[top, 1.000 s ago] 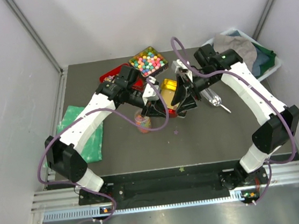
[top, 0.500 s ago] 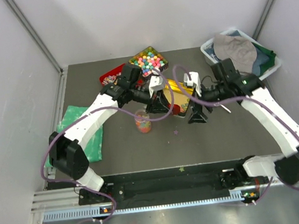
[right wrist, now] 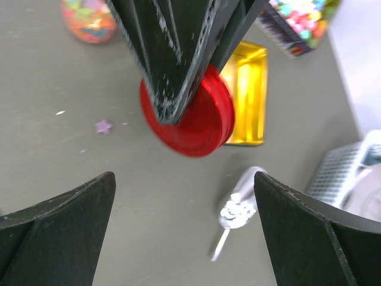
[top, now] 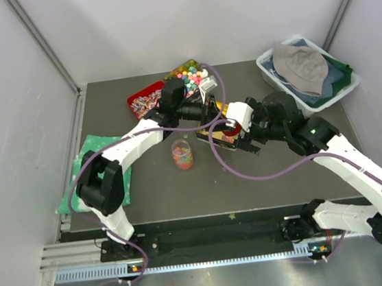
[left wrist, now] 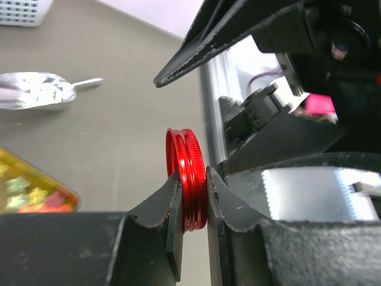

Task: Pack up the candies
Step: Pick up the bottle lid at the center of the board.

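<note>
A dark grey table [top: 283, 167] fills the booth. At its far right corner stands a white slatted plastic basket [top: 262, 62] with a crumpled grey cloth [top: 299, 65] lying in it. A flat green cloth [top: 89, 147] lies on the left side of the table.

Along the far edge sit a red rectangular tray of wrapped sweets [top: 143, 101] and, just right of it, a dark tray of pastel round balls [top: 184, 73]. A shiny gold rectangular tin [right wrist: 249, 89] sits near the middle.

The small clear jar [top: 182, 154] stands upright in front of the tin and apart from it. It holds the tiny glossy candies [right wrist: 89, 21] in orange, red and yellow.

The left gripper [left wrist: 191, 179] pinches a red threaded metal lid [right wrist: 196, 119] edge-on between nearly closed fingers, above the table. The right gripper [right wrist: 183, 179] faces it, spread wide and holding nothing.

A silver metal scoop [left wrist: 36, 98] lies to the right of the tin, and a tiny purple star [right wrist: 104, 126] lies on the bare table.
</note>
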You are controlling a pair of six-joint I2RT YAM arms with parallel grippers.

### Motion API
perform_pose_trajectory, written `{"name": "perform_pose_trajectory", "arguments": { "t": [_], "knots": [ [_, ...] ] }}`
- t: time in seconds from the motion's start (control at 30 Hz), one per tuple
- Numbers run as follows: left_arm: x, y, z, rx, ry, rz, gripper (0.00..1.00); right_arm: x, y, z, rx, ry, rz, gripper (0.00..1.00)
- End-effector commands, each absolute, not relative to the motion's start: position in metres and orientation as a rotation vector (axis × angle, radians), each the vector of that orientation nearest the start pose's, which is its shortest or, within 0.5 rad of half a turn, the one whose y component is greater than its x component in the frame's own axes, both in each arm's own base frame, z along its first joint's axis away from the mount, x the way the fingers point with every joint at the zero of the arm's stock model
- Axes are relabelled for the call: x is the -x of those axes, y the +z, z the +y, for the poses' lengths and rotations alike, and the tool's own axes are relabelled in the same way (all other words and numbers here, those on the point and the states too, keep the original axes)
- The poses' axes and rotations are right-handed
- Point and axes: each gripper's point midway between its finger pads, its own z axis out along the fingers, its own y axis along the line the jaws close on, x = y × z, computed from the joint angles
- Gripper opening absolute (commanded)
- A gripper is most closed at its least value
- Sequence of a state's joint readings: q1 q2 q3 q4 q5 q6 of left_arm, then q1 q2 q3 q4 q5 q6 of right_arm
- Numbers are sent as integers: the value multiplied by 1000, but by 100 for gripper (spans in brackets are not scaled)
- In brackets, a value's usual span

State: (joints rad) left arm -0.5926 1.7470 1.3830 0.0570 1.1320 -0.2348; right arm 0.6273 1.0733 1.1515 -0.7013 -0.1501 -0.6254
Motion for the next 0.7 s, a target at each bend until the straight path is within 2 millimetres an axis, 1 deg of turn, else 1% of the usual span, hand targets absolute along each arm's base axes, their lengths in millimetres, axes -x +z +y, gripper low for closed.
{"name": "perform_pose_trajectory", "arguments": {
  "t": [0.0, 0.03, 0.07, 0.13, 0.2, 0.33, 0.43, 0.5, 0.53, 0.6, 0.67],
  "knots": [
    [-269, 293, -387, -1106, -1749, 1544, 15, -274, 275, 190, 1286, 56, 1634, 98],
    [-269, 289, -387, -1070, -1790, 1583, 14, -274, 275, 192, 1290, 57, 1632, 98],
    [-270, 288, -387, -1056, -1811, 1588, 15, -274, 275, 193, 1290, 54, 1628, 98],
    [-267, 290, -387, -1043, -1876, 1569, 15, -276, 273, 197, 1291, 27, 1617, 98],
    [-266, 293, -388, -1026, -1927, 1578, 14, -282, 273, 196, 1283, -26, 1611, 98],
    [-271, 289, -391, -1017, -1945, 1579, 14, -277, 272, 203, 1303, 8, 1601, 98],
    [-270, 289, -392, -1008, -1967, 1580, 13, -279, 270, 204, 1302, -4, 1598, 97],
    [-271, 289, -392, -1008, -1969, 1574, 13, -281, 269, 203, 1298, -20, 1597, 91],
    [-271, 289, -392, -1009, -1970, 1573, 13, -280, 268, 204, 1302, -18, 1598, 85],
    [-271, 289, -393, -1006, -1972, 1574, 13, -281, 269, 204, 1301, -20, 1597, 83],
    [-272, 289, -393, -1001, -1973, 1576, 13, -281, 267, 206, 1304, -21, 1594, 79]
  ]
}}
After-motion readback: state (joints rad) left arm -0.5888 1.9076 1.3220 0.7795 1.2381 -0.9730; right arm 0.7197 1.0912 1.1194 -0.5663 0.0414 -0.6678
